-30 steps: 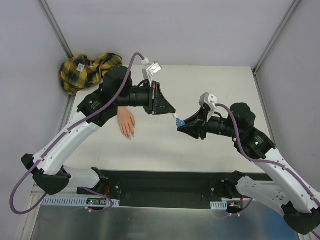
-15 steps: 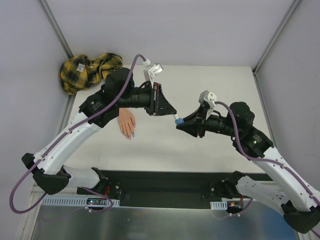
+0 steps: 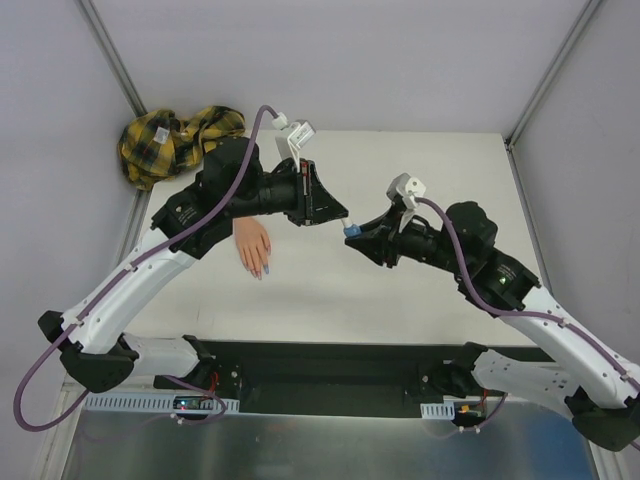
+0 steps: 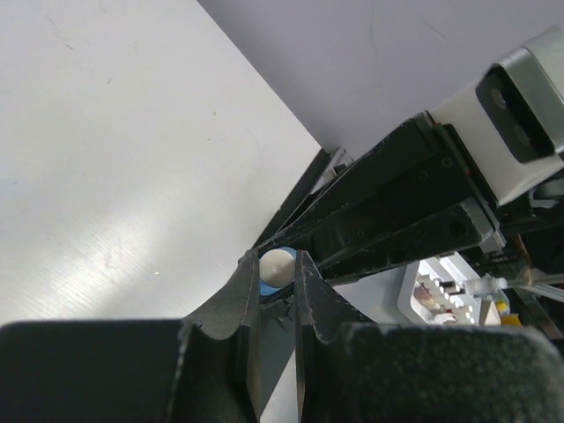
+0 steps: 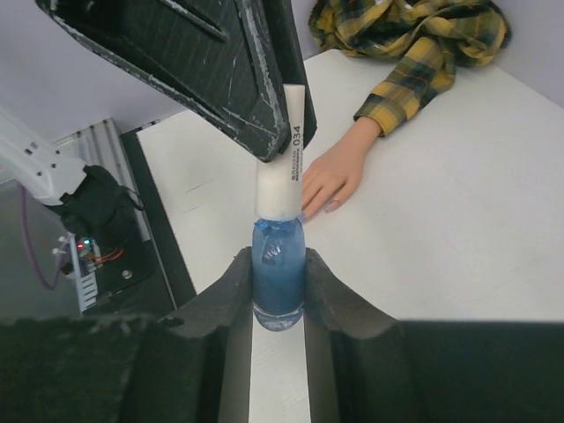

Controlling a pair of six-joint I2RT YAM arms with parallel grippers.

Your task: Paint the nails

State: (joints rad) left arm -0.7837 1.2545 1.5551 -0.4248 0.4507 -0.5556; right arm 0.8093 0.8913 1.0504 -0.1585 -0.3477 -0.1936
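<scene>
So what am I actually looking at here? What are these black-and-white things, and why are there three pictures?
These are two robot arms bolted to a white table. The overhead picture looks down on both arms. The other two pictures come from a small camera on each wrist, so each shows its own fingers up close. The right gripper holds a small blue bottle, apparently nail polish. The left gripper pinches the bottle's white cap, probably to open it. On the table lies a mannequin hand with a yellow-black plaid sleeve. Its nails are what the robot is meant to paint.
</scene>
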